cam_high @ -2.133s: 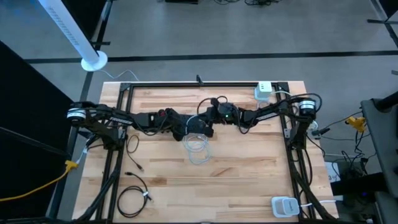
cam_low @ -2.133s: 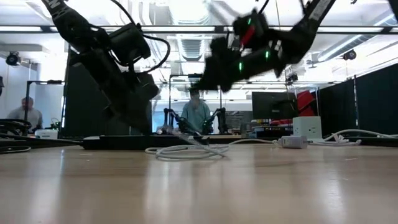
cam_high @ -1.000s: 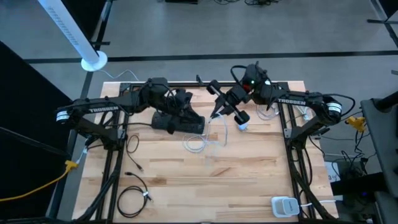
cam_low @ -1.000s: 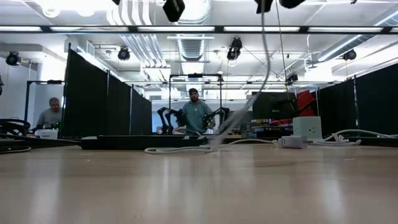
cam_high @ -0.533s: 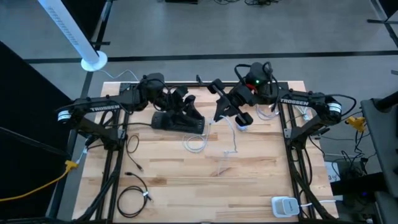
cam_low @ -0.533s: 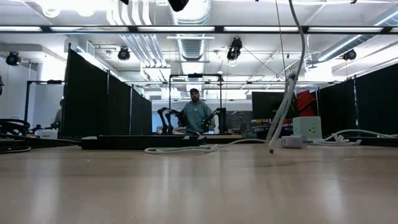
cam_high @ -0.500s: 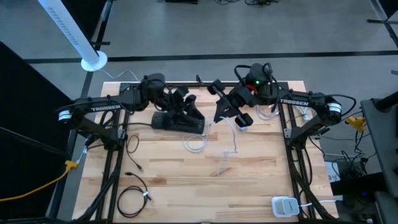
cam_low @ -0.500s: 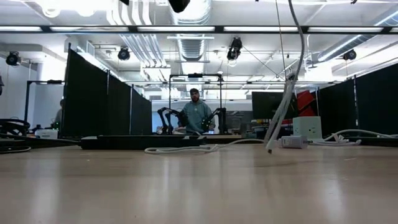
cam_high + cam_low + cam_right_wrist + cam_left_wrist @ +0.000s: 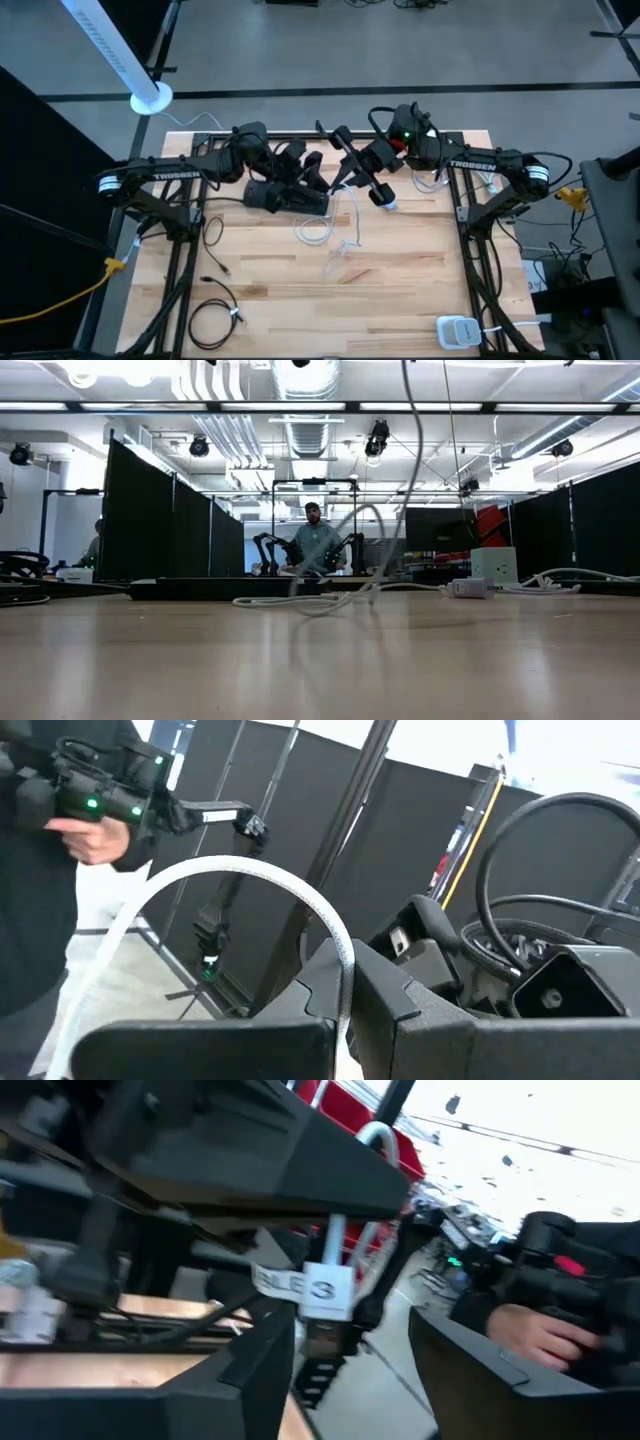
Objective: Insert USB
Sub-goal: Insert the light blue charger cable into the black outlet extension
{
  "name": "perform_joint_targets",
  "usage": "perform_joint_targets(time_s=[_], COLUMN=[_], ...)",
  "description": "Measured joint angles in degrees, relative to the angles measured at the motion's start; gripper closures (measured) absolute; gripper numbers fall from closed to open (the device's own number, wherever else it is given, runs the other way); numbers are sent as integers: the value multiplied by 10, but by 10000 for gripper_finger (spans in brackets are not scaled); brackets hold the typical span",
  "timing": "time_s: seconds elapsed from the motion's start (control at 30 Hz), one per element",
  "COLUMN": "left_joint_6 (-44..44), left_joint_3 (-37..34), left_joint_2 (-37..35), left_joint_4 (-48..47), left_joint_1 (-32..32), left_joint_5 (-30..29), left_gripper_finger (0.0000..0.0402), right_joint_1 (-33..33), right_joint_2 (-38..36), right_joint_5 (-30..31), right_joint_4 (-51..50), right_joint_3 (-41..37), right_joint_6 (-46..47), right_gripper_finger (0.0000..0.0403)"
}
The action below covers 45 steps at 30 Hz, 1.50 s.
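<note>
- Cable (image 9: 352,215): white, thin, round cord, looped on the pale wood-plank table (image 9: 400,290) at centre; one end rises to the right gripper (image 9: 345,180).
- Right gripper fingers pinched on the cable, raised over the table's rear centre; right wrist view shows the cord arching out from between its dark fingers (image 9: 300,982).
- Left gripper (image 9: 312,183) just beside it, above a matte black box (image 9: 285,197); left wrist view shows its fingers (image 9: 262,1360) parted, a white tag (image 9: 305,1288) beyond.
- Low view shows a person (image 9: 315,545) behind the table; grippers out of frame.
</note>
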Motion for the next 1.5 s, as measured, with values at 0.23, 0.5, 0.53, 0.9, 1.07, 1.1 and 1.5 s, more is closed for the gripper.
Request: perform_joint_targets(time_s=[0.23, 0.5, 0.53, 0.9, 1.07, 1.1, 1.5], left_joint_6=[28, 40, 41, 54, 56, 57, 57], left_joint_3=[0, 0, 0, 0, 0, 0, 0], left_joint_2=[0, 0, 0, 0, 0, 0, 0], left_joint_4=[16, 16, 16, 11, 11, 11, 10], left_joint_1=[0, 0, 0, 0, 0, 0, 0], left_joint_5=[-25, -29, -29, -30, -30, -29, -26], left_gripper_finger=[262, 298, 305, 355, 356, 365, 397], right_joint_1=[0, 0, 0, 0, 0, 0, 0], right_joint_2=[0, 0, 0, 0, 0, 0, 0], right_joint_5=[1, 20, 20, 20, 20, 23, 46], right_joint_4=[-23, -38, -38, -39, -39, -39, -39], right_joint_3=[0, 0, 0, 0, 0, 0, 0], right_joint_6=[30, 28, 28, 30, 68, 75, 75], right_gripper_finger=[403, 403, 403, 403, 403, 403, 365])
